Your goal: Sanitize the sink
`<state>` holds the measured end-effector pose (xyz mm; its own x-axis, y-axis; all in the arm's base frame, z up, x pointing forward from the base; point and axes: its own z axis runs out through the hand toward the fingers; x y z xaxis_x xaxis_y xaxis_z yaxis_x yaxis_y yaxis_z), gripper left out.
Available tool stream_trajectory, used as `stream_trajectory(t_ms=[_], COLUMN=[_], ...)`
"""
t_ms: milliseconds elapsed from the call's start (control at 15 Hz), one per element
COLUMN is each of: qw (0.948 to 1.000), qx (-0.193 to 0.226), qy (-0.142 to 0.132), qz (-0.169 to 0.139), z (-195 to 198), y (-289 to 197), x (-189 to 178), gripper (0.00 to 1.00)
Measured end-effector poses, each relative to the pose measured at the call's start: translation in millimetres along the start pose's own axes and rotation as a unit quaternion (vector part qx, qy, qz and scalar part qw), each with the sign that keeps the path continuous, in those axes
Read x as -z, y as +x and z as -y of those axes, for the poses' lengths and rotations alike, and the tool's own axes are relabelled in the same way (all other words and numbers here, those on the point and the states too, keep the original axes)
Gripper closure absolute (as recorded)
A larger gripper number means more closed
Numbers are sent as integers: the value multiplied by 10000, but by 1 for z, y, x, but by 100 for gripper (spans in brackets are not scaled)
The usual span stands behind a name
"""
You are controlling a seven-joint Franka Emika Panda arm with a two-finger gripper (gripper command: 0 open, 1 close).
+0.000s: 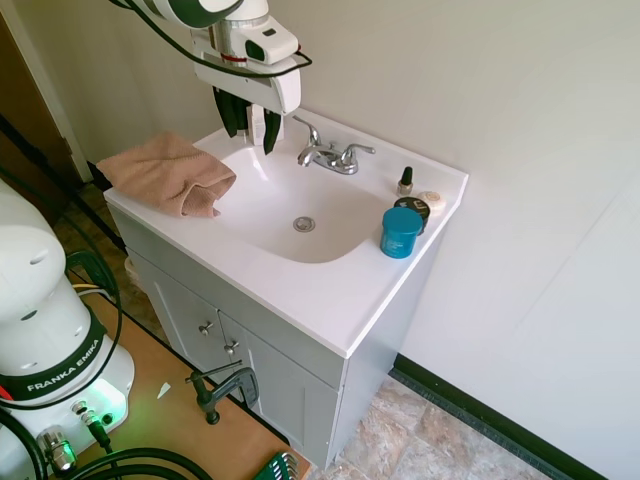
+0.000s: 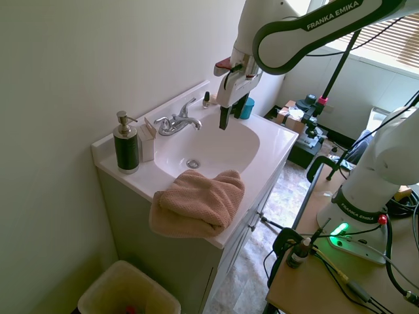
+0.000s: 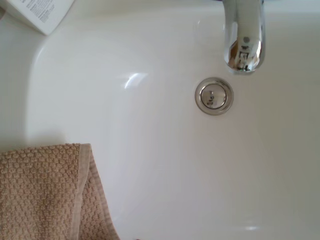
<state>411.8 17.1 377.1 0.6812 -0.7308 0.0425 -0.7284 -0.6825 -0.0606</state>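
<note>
Your gripper hangs empty, fingers apart, over the sink; the towel lies untouched, so cleaning looks unstarted

A folded tan towel sits at the left of the first exterior view. Right of centre are a teal jar, a dark lidded tin and a small nail-polish bottle. In the second exterior view, a dark soap dispenser stands at left, with a bin at the bottom.

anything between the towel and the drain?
Nothing: only bare white basin lies between the towel and the drain in the wrist view; the first exterior view agrees.
</note>
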Motion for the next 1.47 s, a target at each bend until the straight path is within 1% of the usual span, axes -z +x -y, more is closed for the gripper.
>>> stream_trajectory(t_ms=[133, 267, 400, 467, 667, 800, 933, 1067, 1200, 1267, 1467], qw=[10000, 9997, 9987, 9982, 9975, 9978, 9985, 9988, 9989, 9988, 9985], qx=[12, 214, 431, 474, 536, 508, 458, 428, 464, 491, 536], qy=[-4, 23, 212, 318, 429, 413, 314, 214, 114, 61, -23], qz=[0, -76, -168, -180, -135, -90, 8, 64, 22, -4, -68], z=[1, 15, 40, 49, 60, 65, 69, 72, 72, 72, 72], y=[-1, -16, -54, -75, -126, -159, -181, -191, -195, -196, -194], x=[0, -1, -7, -11, -30, -48, -73, -98, -118, -123, -124], gripper=[0, 0, 0, 0, 0, 0, 0, 0, 0, 100, 100])
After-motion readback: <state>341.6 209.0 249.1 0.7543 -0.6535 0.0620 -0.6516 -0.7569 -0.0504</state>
